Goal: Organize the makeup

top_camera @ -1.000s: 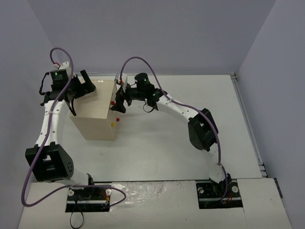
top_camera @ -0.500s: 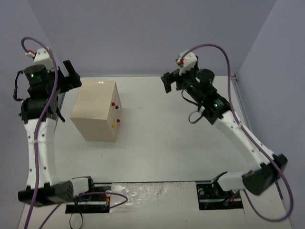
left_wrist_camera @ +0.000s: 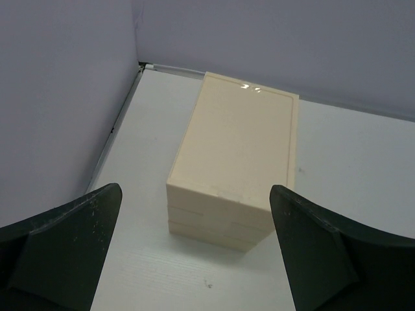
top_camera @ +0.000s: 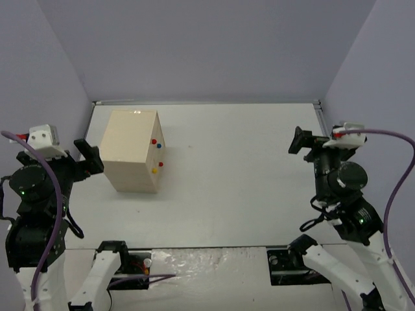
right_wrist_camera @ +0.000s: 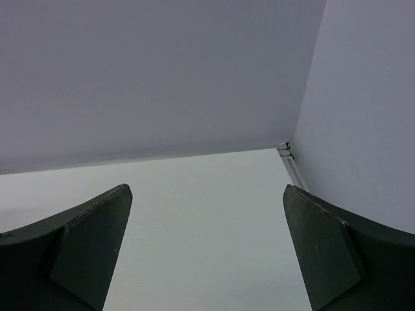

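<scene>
Table [top_camera: 246,181]: I see no makeup in any view. Cream box [top_camera: 133,152] closed; I judge makeup stowed inside. Left gripper [left_wrist_camera: 194,189] spread wide, empty, facing box. Right gripper [right_wrist_camera: 207,188] same, facing wall. Knobs [top_camera: 155,155] untouched. Sorting looks done; next, park arms.

Just a cream rectangular box [top_camera: 130,148] with little coloured knobs [top_camera: 154,140] on one side, sitting back-left on the white table [top_camera: 246,188].
</scene>
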Action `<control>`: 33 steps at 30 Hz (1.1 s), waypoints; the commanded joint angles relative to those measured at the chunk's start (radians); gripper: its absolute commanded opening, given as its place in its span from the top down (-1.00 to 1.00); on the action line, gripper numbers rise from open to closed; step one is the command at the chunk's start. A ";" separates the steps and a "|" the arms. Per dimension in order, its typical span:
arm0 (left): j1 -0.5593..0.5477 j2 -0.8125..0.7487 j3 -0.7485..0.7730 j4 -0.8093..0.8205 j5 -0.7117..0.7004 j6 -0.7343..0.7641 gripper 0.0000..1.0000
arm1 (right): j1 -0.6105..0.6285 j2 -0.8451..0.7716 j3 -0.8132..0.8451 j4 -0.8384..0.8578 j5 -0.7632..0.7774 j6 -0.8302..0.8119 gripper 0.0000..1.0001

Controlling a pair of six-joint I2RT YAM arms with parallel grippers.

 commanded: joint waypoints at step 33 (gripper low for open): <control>-0.117 -0.113 -0.127 -0.103 -0.113 0.000 -0.94 | 0.015 -0.071 -0.088 -0.002 0.112 0.030 -1.00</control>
